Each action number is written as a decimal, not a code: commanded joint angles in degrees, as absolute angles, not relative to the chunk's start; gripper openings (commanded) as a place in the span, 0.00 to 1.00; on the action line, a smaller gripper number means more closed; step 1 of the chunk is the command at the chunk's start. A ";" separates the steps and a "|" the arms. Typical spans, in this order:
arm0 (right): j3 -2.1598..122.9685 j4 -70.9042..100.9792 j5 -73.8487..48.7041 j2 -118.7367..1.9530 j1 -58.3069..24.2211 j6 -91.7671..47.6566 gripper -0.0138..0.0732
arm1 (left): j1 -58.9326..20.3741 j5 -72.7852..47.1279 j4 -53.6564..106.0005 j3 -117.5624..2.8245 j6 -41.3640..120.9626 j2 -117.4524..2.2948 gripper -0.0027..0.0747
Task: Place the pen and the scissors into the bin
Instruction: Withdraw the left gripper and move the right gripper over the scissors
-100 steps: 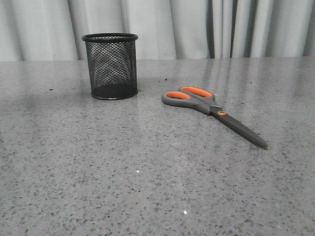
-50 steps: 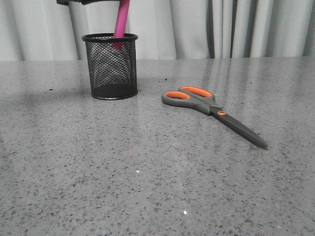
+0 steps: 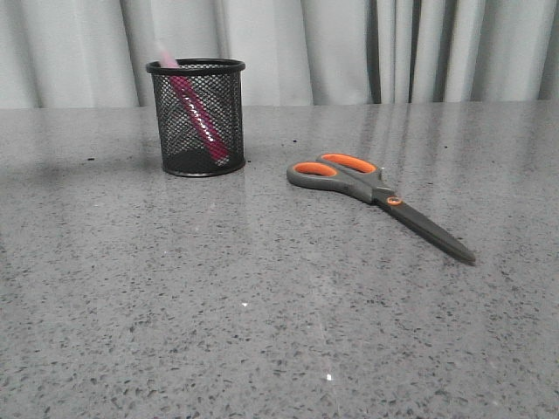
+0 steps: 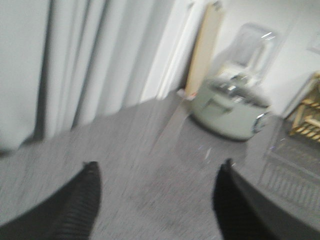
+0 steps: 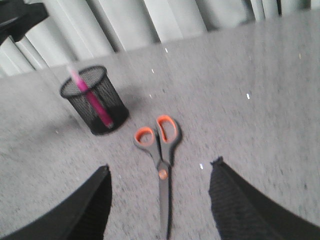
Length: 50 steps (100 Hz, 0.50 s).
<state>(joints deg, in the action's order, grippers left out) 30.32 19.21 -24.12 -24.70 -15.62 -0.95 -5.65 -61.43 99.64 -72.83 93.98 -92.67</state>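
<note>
Your pen [image 3: 194, 109] is already leaning inside the mesh bin [image 3: 197, 117], so the scissors [image 3: 377, 199] are what you are going for. They are lying flat beside the bin, handles toward it, blades pointing away. Your right gripper [image 5: 160, 200] is spread off to the side of them, facing them, blade line running between its fingers; the left gripper [image 4: 156, 197], also spread and empty, is looking elsewhere.

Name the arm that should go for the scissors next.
Right. Its open gripper looks at a slant on the scissors, lying right of the bin. The left gripper faces curtains, away from the table's items.
</note>
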 commanded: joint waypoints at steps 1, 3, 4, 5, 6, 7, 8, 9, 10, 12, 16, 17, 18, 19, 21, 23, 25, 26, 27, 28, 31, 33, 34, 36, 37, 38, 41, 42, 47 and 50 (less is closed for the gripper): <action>35.79 19.84 -19.08 -27.21 -17.28 -6.20 0.61 | -3.79 -70.46 102.83 -74.32 93.73 -84.70 0.37; 36.86 19.84 -19.08 -27.67 -17.66 -7.24 0.61 | -3.49 -71.31 102.65 -74.32 93.73 -83.37 0.33; 37.60 19.84 -19.18 -28.17 -18.05 -7.54 0.61 | -3.38 -71.80 102.56 -74.32 93.73 -82.46 0.32; 37.98 19.84 -19.18 -28.45 -18.26 -8.17 0.61 | -3.19 -71.95 102.38 -74.32 93.73 -81.99 0.29; 38.37 19.84 -19.18 -29.03 -18.68 -8.52 0.61 | -3.18 -72.18 102.18 -74.32 93.73 -81.05 0.28; 39.16 19.84 -19.21 -29.33 -18.91 -8.82 0.61 | -3.06 -72.51 101.86 -74.32 93.73 -80.59 0.26; 39.57 19.84 -19.36 -29.99 -19.36 -9.41 0.61 | -3.07 -72.64 101.68 -74.32 93.73 -80.12 0.26; 40.37 19.84 -19.49 -30.33 -19.60 -9.70 0.61 | -3.07 -72.76 101.26 -74.32 93.73 -79.18 0.25; 40.79 19.84 -19.50 -30.69 -19.84 -10.30 0.61 | -3.07 -72.88 101.03 -74.32 93.73 -78.70 0.23; 42.04 19.84 -19.77 -31.81 -20.62 -11.16 0.61 | -3.07 -72.89 100.23 -74.32 93.73 -77.21 0.22; 44.74 19.84 -20.36 -34.24 -22.37 -12.37 0.61 | -3.07 -72.97 98.12 -74.32 93.42 -74.23 0.20; 45.18 19.84 -20.49 -34.70 -22.67 -12.82 0.61 | -3.07 -72.97 97.72 -74.32 93.25 -73.72 0.20; 45.64 19.84 -20.49 -35.63 -23.32 -13.09 0.61 | -3.07 -72.97 97.30 -74.32 92.85 -72.70 0.20; 46.57 19.84 -20.82 -36.12 -23.65 -13.63 0.61 | -3.07 -72.97 96.50 -74.32 92.62 -72.20 0.20; 47.98 19.84 -21.30 -37.55 -24.68 -14.15 0.61 | -3.22 -72.97 95.27 -74.32 91.84 -70.70 0.20; 49.44 19.84 -21.73 -39.06 -25.77 -14.93 0.61 | -3.22 -72.97 93.91 -74.32 90.84 -69.25 0.20; 50.39 19.84 -22.11 -40.67 -26.86 -15.63 0.61 | -3.32 -72.97 92.98 -74.32 89.77 -67.73 0.20; 51.36 19.84 -22.46 -41.22 -27.22 -16.05 0.60 | -3.32 -72.97 92.05 -74.32 89.42 -67.22 0.20; 51.84 19.69 -22.66 -42.33 -27.93 -16.23 0.60 | -3.44 -72.97 91.59 -74.32 88.81 -66.22 0.20; 52.82 19.56 -23.12 -42.88 -28.28 -16.42 0.60 | -3.44 -72.97 90.61 -74.32 88.50 -65.73 0.20; 54.85 18.76 -24.22 -45.13 -29.60 -16.79 0.58 | -3.56 -72.97 88.62 -74.32 87.29 -63.81 0.20; 56.35 17.90 -25.15 -46.90 -30.49 -16.79 0.57 | -3.72 -72.84 87.17 -74.32 86.46 -62.32 0.20; 56.85 17.60 -25.51 -48.07 -31.04 -16.79 0.57 | -3.87 -72.84 86.67 -74.32 86.02 -61.33 0.20; 58.35 16.69 -26.57 -49.83 -31.74 -16.79 0.55 | -4.17 -72.61 85.23 -74.32 85.61 -60.40 0.20; 59.37 16.10 -27.35 -50.45 -31.95 -16.79 0.55 | -4.30 -72.43 84.23 -74.32 85.14 -59.49 0.20; 59.86 15.78 -27.76 -51.08 -32.13 -16.79 0.54 | -4.58 -72.33 83.70 -74.32 84.89 -59.04 0.20; 61.84 14.76 -29.57 -54.43 -32.78 -16.79 0.53 | -5.27 -71.81 81.66 -74.32 83.97 -56.71 0.20; 62.84 14.40 -30.55 -55.10 -32.86 -16.79 0.52 | -5.69 -71.52 80.60 -74.32 83.74 -56.26 0.20; 66.46 13.59 -34.13 -59.90 -32.98 -15.59 0.52 | -7.38 -70.14 76.73 -74.32 82.20 -53.40 0.20; 68.57 12.62 -36.27 -63.45 -32.87 -13.79 0.52 | -8.46 -69.26 74.38 -74.32 81.08 -51.91 0.20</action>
